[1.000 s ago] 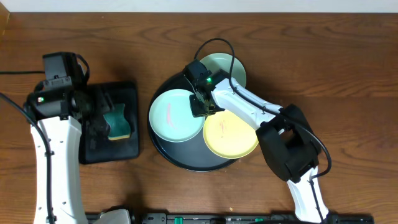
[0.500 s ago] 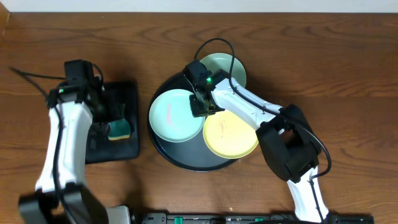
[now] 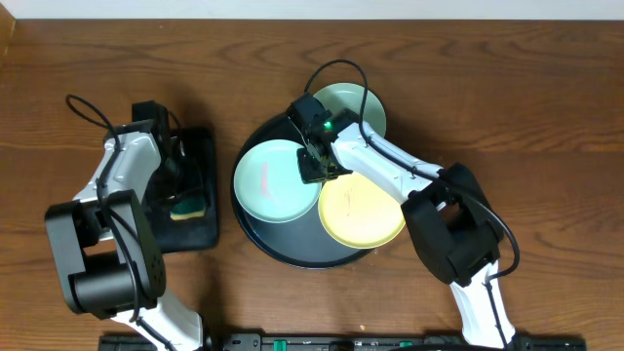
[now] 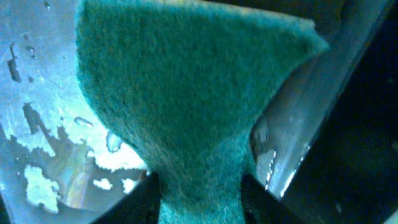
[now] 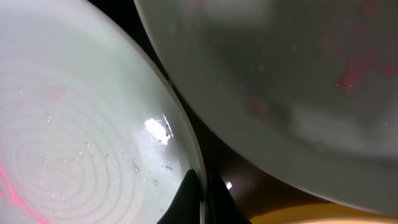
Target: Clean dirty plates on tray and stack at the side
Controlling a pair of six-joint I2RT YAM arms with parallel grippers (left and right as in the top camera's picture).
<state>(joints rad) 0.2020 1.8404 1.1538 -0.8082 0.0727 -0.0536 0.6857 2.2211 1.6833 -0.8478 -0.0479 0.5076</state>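
Three plates lie on the round black tray [image 3: 292, 249]: an aqua plate [image 3: 268, 180] at the left, a pale yellow plate [image 3: 361, 210] at the front right, a mint plate [image 3: 353, 105] at the back. Pink smears show on the aqua plate [image 5: 68, 124] and the mint plate [image 5: 298, 68]. My right gripper [image 3: 314, 168] is shut on the aqua plate's right rim, one finger on each side of it [image 5: 202, 190]. My left gripper [image 3: 178, 183] is down over the small tray, its fingers [image 4: 146, 202] pressing both sides of a green sponge [image 4: 193, 93].
The sponge [image 3: 191, 205] rests in a small black rectangular tray [image 3: 200, 234] left of the round tray; its wet floor [image 4: 43, 124] shows in the left wrist view. Bare wooden table [image 3: 546, 117] lies to the right and behind.
My left arm has swung in over the rectangular tray and its jaws have closed onto the sponge. The right arm and the plates have not moved.
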